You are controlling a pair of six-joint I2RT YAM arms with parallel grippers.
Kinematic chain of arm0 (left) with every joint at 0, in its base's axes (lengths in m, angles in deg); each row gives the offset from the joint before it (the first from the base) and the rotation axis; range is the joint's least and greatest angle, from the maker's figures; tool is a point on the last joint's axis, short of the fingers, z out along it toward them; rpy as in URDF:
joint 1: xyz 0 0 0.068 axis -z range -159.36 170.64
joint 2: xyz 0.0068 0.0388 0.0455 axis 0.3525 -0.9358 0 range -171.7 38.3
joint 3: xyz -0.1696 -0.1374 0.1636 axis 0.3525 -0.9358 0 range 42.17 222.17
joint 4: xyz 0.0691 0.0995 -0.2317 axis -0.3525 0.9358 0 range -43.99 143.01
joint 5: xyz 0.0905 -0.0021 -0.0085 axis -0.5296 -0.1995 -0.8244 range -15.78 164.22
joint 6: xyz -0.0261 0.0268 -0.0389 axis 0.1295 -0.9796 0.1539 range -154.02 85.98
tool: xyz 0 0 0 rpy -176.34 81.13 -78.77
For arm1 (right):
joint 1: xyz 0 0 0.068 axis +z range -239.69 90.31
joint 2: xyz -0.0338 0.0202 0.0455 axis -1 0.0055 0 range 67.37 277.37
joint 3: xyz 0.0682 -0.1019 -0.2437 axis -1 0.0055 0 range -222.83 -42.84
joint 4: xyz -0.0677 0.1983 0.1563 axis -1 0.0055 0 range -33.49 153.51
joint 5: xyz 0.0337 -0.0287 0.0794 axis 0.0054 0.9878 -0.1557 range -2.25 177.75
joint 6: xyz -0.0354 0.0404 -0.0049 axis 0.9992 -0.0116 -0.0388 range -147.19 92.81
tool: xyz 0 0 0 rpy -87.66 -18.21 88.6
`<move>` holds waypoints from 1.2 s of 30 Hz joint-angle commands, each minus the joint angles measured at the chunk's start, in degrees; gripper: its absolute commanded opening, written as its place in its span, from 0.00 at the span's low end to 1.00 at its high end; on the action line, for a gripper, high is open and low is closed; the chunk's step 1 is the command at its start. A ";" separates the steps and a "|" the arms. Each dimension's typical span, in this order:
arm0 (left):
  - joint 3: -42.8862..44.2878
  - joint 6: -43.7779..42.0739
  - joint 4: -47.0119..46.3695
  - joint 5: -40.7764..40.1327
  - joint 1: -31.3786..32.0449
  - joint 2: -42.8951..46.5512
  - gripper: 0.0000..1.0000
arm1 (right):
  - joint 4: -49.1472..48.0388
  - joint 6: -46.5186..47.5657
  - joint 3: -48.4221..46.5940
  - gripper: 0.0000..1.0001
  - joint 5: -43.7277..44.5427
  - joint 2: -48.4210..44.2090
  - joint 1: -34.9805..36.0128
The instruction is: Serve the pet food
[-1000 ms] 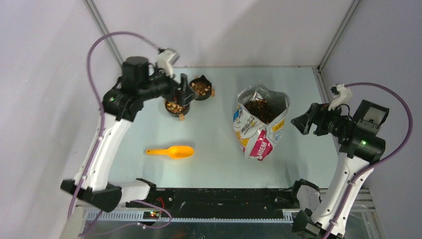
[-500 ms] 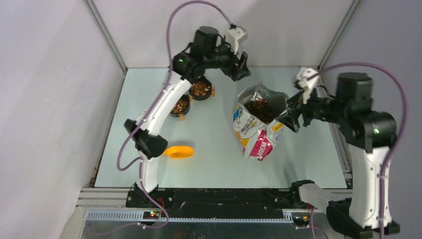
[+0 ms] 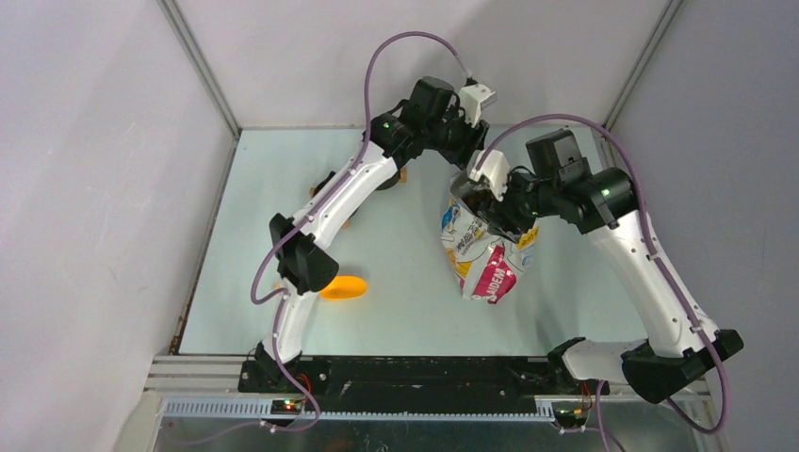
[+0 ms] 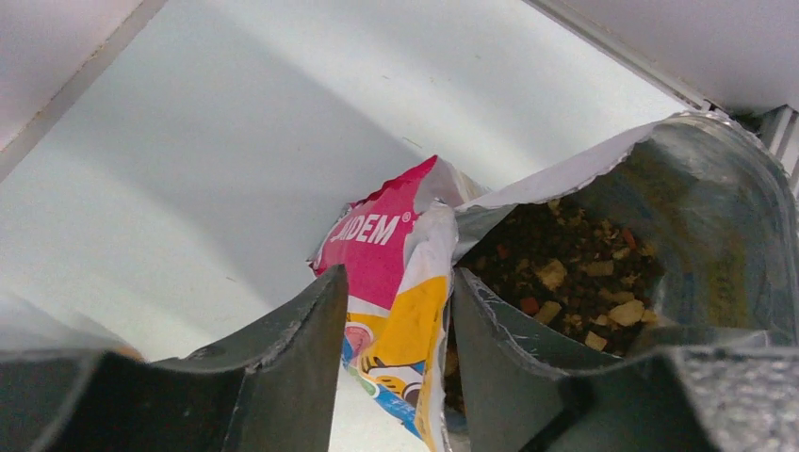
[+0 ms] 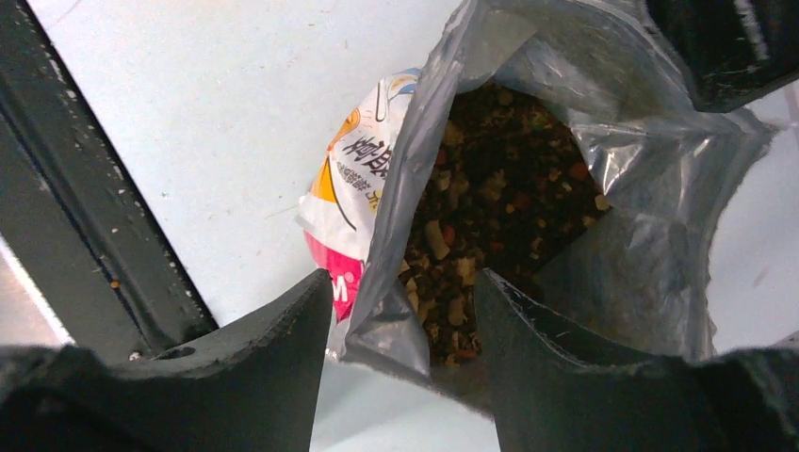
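- Pet food [image 5: 490,207], small brown and reddish-brown kibble pellets, is sitting as a loose heap deep inside the white, yellow and pink printed plastic bag [image 3: 490,268]. The bag is standing upright, mouth gaping, right of centre on the pale blue-green tabletop [image 3: 405,311].
- Orange plastic scoop [image 3: 347,286] is lying flat on the tabletop, well apart from the bag and half hidden behind the left arm's elbow. No gripper is touching it.
- Progress, as I judge it: looking late. Two bowls already hold food, so scooping or pouring and the serving itself seem done. The left arm is covering the back-left part of the tabletop, where the two bowls are standing.
- Left gripper [image 4: 398,282] is hanging at the far side of the bag's rim with its jaws partly apart. One finger is outside the printed wall and the other is inside, over the kibble. The wall is running up between them, seemingly not yet pinched.
- Right gripper [image 5: 405,282] is straddling another part of the rim with its jaws wider apart. The silvery inner wall is passing loosely between them, and nothing is clamped.
- Both look to be getting set to grip the bag.
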 commanded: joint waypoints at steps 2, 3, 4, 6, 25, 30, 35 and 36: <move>0.37 1.07 -2.74 -1.97 -0.40 -0.28 0.45 | -5.88 2.21 3.67 0.59 5.17 1.73 2.85; 0.37 1.85 -2.76 -1.91 -0.41 -0.31 0.44 | -6.30 2.65 4.24 0.57 6.31 1.97 3.50; 0.26 2.49 -2.71 -1.90 -0.45 -0.40 0.42 | -6.44 2.95 5.24 0.56 7.48 2.25 3.73; 0.02 2.70 -2.68 -1.90 -0.54 -0.29 0.41 | -6.61 3.61 5.81 0.49 8.62 2.65 4.34; -5.95 5.54 -1.98 -15.50 -5.29 11.89 0.00 | 15.99 18.19 -5.33 0.00 -9.60 -6.46 9.71; -13.19 8.58 -0.88 -13.15 -6.19 19.76 0.00 | 22.31 20.44 -6.08 0.00 -7.07 -7.08 10.72; -22.17 10.58 -1.04 -6.34 -6.29 27.51 0.00 | 22.33 23.46 0.14 0.00 -2.07 -11.95 11.70; -23.92 9.02 -1.15 -1.77 -6.64 29.19 0.00 | 22.33 23.94 2.24 0.00 -0.90 -13.16 11.65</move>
